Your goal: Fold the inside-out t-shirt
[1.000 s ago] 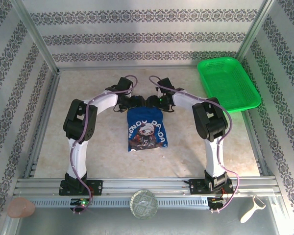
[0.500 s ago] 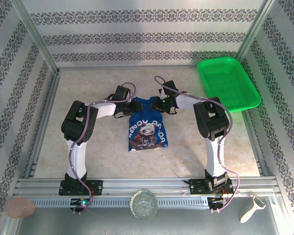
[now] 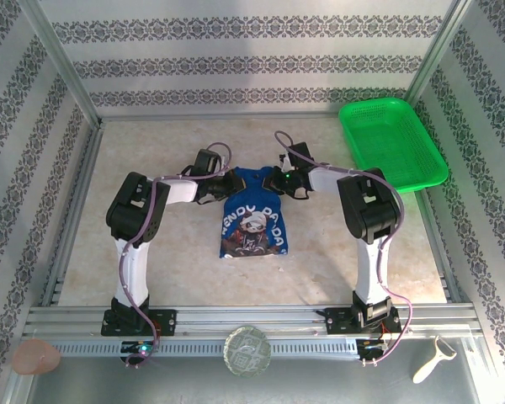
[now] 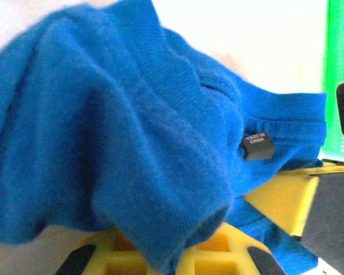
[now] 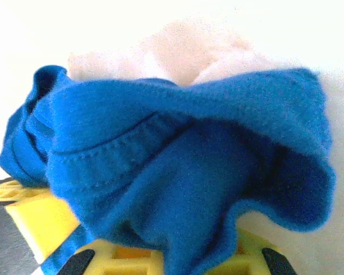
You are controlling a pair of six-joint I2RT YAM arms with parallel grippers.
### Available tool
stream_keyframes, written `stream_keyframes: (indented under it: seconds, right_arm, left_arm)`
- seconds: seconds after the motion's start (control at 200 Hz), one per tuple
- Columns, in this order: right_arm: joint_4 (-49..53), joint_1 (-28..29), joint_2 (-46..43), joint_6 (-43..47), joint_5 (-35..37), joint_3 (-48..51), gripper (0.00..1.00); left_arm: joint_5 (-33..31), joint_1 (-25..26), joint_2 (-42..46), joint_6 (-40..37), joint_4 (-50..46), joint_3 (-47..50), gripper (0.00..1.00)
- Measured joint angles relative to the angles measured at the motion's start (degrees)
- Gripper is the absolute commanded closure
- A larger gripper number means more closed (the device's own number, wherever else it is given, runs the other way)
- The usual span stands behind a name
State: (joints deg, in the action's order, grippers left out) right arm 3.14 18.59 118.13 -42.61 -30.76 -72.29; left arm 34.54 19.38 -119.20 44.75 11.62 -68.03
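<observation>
The inside-out t-shirt (image 3: 251, 220) is a royal-blue cloth with a cartoon print, laid out in the middle of the table. My left gripper (image 3: 225, 187) and right gripper (image 3: 275, 183) sit at its far edge, close together. In the left wrist view the yellow fingers (image 4: 218, 258) of the left gripper (image 4: 172, 259) are shut on a fold of the t-shirt (image 4: 120, 132), which carries a small dark tag (image 4: 257, 146). In the right wrist view the right gripper (image 5: 175, 260) is shut on a hemmed fold of the t-shirt (image 5: 178, 166).
A green mesh basket (image 3: 391, 143) stands at the back right. A round glass piece (image 3: 247, 351), a pink lump (image 3: 35, 357) and a peeler (image 3: 433, 359) lie on the near rail. Metal frame rails border the table.
Both grippers have closed on the shirt's far edge. More blue cloth now shows between them.
</observation>
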Motion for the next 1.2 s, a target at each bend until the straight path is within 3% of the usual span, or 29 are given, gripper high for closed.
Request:
stream_keyframes:
  seconds: [0.21, 0.425, 0.704, 0.914, 1.064, 1.199]
  right_arm:
    - [-2.32, -0.63, -5.27, -3.63, -0.66, 1.62, 1.00]
    - [-3.21, -1.25, -3.45, -6.58, -0.76, -3.67, 1.00]
    - [-0.74, -3.52, 5.44, -7.02, -0.68, -23.67, 1.00]
    - [-0.72, -4.63, 5.75, -5.14, -1.14, -35.47, 1.00]
    - [-3.37, -4.37, -0.66, -3.21, -1.38, -29.64, 1.00]
    - [-11.13, -2.12, -11.15, -2.08, -0.37, -10.21, 1.00]
  left_arm:
    - [0.48, -0.13, 5.79, 0.24, 1.75, 1.64, 1.00]
    - [1.33, -1.84, 3.89, 0.79, 4.00, -2.03, 1.00]
    - [2.82, -5.44, -4.85, 0.50, 1.33, -22.45, 1.00]
    - [3.72, -6.34, -4.83, -0.72, -0.09, -34.40, 1.00]
    - [4.59, -6.25, 0.90, -0.96, 2.40, -28.68, 1.00]
    - [5.73, -5.25, 7.58, -0.68, 9.70, -13.94, 1.00]
